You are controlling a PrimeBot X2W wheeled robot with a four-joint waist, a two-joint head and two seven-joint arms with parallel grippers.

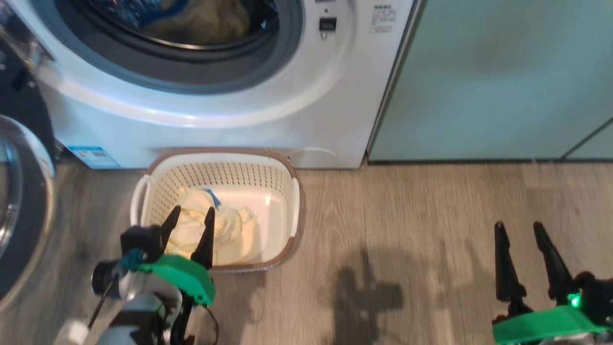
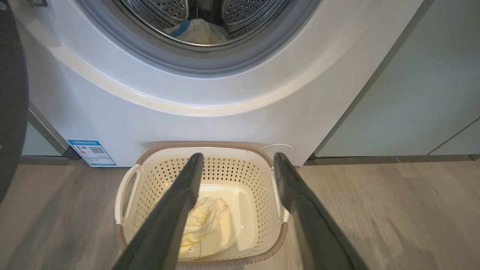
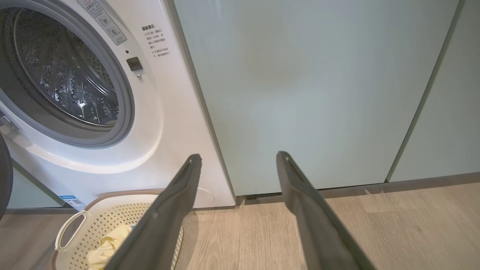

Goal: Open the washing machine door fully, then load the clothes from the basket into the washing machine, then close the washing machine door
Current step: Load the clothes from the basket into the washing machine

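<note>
Finds the clothes (image 1: 234, 230) heaped inside the basket (image 1: 249, 175), the wide-open, empty left hand (image 1: 193, 211) poised over its near side, the right hand (image 1: 518, 226) equally open well right of it; likely soft, light, limp, so best pinched at the bunched crest.

A floor of pale grey-brown wood-grain planks (image 1: 431, 215) runs up to a row of flat, matt, pale teal cabinet doors (image 1: 488, 76). A thin dark vertical seam (image 3: 420, 97) divides one door from the next. A low grey-brown plinth strip (image 3: 412, 184) lines their base. The light is soft and even, and a blurred dark shadow (image 1: 368, 292) lies on the planks.
</note>
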